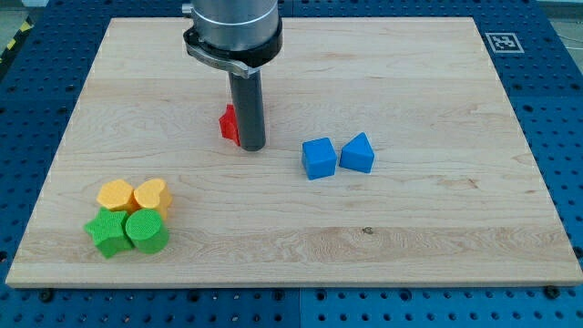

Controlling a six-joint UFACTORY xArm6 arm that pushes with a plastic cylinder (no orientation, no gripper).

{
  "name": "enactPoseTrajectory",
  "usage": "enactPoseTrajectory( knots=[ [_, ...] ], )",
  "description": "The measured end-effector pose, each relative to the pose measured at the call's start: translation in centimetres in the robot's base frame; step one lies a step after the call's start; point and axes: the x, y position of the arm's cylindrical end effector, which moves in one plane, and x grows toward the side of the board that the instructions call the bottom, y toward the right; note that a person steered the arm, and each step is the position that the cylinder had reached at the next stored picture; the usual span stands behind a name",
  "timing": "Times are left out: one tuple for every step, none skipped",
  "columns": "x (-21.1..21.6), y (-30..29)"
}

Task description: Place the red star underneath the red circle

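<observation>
Red block (228, 123) (shape seemingly hidden) touches my tip (252, 147) on wooden board (437, 228).

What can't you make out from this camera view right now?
- Red block: mostly hidden behind the rod, shape unclear; star or circle unknown.
- Second red block: not visible, possibly behind the rod.
- My tip: contact with the red block hidden.
- Arm above the rod: cut off by the view's top edge.

two blue blocks (318, 158), two yellow blocks (116, 194), two green blocks (107, 234), one red block (228, 123)
</observation>
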Motion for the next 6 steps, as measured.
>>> enactPoseTrajectory(
  knots=[
    [-2.4, 0.0],
    [-4.2, 0.0],
    [-5.0, 0.0],
    [-3.7, 0.1],
    [-2.9, -0.4],
    [-2.8, -0.4]
  ],
)
